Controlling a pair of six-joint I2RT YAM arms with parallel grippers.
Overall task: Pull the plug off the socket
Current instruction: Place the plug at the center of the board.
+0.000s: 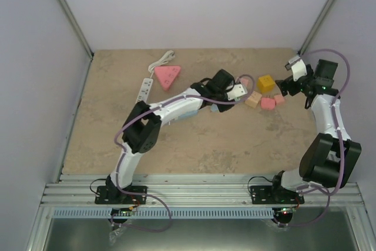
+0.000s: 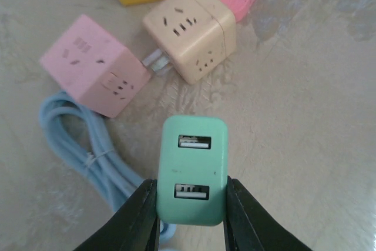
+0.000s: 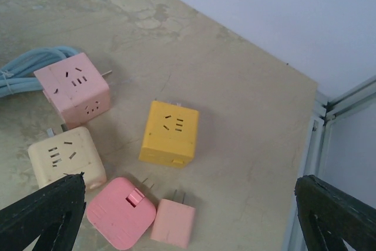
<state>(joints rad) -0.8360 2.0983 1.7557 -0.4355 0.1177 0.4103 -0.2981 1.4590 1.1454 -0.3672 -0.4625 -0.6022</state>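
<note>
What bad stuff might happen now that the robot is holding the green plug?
1. The left gripper pinches the green plug only near one end, so it might twist or slip out.
2. The blue cable lies coiled on the table close by; a dropped plug may land on it and tumble toward the pink cube.

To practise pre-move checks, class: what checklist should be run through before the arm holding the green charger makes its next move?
1. Left gripper shut firmly on the mint-green USB charger: ok.
2. Charger's prongs clear of every socket: cannot tell, prongs hidden.
3. Right gripper open, holding nothing: ok.
4. Beige cube socket apart from pink cube socket: not ok, prongs bridge them.
5. Blue cable clear of the left gripper: ok.
</note>
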